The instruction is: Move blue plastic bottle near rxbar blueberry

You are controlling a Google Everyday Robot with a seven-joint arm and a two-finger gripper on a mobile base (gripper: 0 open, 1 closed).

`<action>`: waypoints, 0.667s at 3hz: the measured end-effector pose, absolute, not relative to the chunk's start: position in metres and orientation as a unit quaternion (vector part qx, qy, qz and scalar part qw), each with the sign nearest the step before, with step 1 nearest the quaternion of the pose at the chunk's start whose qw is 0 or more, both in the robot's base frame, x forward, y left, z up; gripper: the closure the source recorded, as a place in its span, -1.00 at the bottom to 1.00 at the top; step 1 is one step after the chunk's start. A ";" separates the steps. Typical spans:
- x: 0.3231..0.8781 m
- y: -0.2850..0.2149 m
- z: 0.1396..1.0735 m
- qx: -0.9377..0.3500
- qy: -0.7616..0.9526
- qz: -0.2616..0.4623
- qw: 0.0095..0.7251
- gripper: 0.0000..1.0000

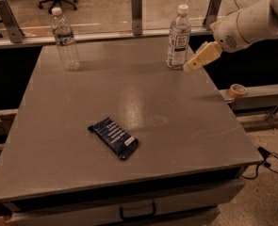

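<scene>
While it stands upright at upper right, blue plastic bottle (178, 39) sits just left of the gripper (191, 66) — open or closed, cannot tell — rxbar blueberry (115, 138) well apart, lower left.

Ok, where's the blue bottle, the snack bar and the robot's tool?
blue plastic bottle (178, 41): camera view, on its label.
rxbar blueberry (114, 137): camera view, middle of wrapper.
tool (188, 68): camera view, tip, beside the bottle.

The white arm (254, 20) enters the view from the 2 o'clock corner. Its wrist slopes downward, and the tan gripper (191, 65) points toward 8 o'clock, over the 1 o'clock part of the desk (176, 126).
</scene>
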State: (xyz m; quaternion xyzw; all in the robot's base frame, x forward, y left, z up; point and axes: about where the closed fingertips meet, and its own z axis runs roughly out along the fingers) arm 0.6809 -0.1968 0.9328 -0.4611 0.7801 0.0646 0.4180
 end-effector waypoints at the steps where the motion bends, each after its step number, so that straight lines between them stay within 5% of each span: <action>1: 0.710 -0.182 0.926 -0.438 0.773 0.103 0.447 -1.00; 2: 0.732 -0.170 0.923 -0.417 0.762 0.131 0.477 -1.00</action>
